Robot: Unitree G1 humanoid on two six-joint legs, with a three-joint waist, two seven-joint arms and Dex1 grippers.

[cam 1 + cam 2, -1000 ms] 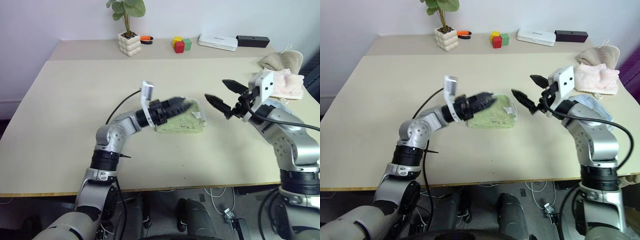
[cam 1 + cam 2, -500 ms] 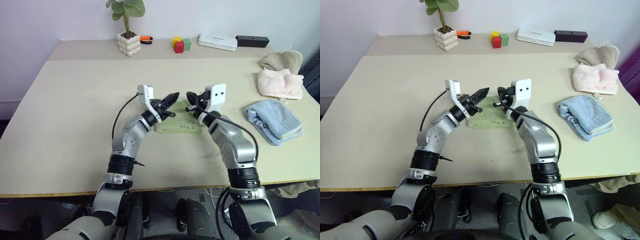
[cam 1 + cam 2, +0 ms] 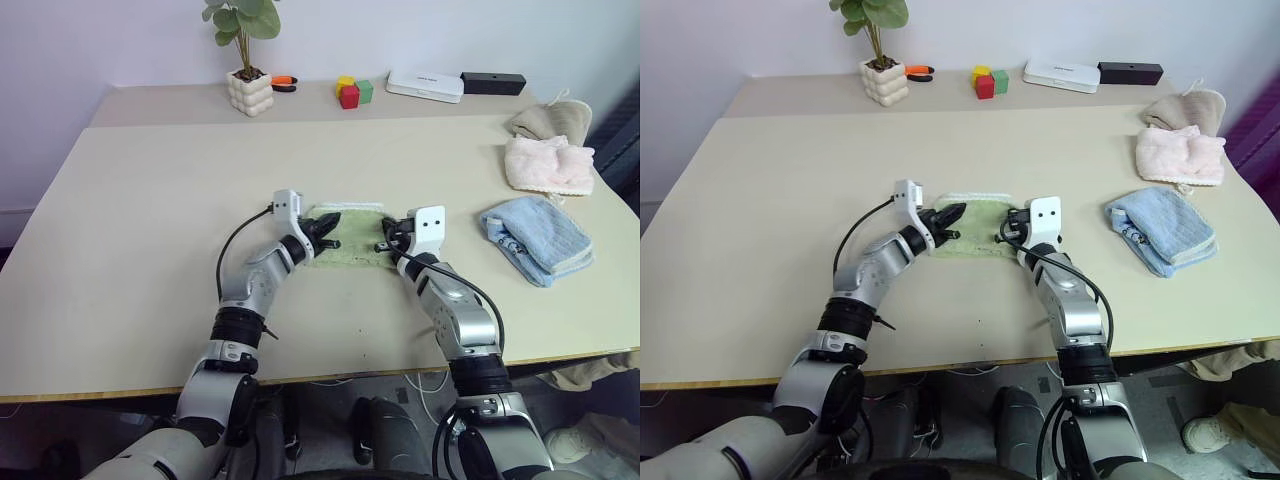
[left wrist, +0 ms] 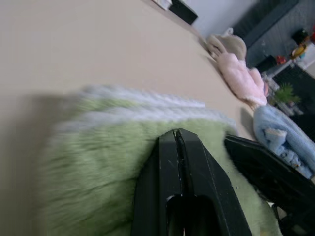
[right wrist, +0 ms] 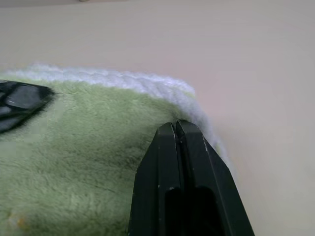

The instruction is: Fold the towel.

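The towel (image 3: 352,246) lies folded into a small light green pad with white edging near the middle of the table (image 3: 150,200). My left gripper (image 3: 328,231) is shut, and its tip rests low over the towel's left part (image 4: 93,162). Lying level over the towel's right part (image 5: 83,162), my right gripper (image 3: 384,238) is also shut. No cloth shows between either pair of fingers (image 4: 175,147). The two gripper tips point towards each other across the towel, a short way apart.
A light blue cloth (image 3: 540,236), a pale pink cloth (image 3: 546,165) and a beige cloth (image 3: 548,118) lie at the right edge. Along the back stand a potted plant (image 3: 248,88), coloured blocks (image 3: 352,92), a white box (image 3: 425,86) and a black box (image 3: 492,82).
Both arms came down onto the towel. The right arm swung in from the right, and its open gripper closed. The left gripper also closed.
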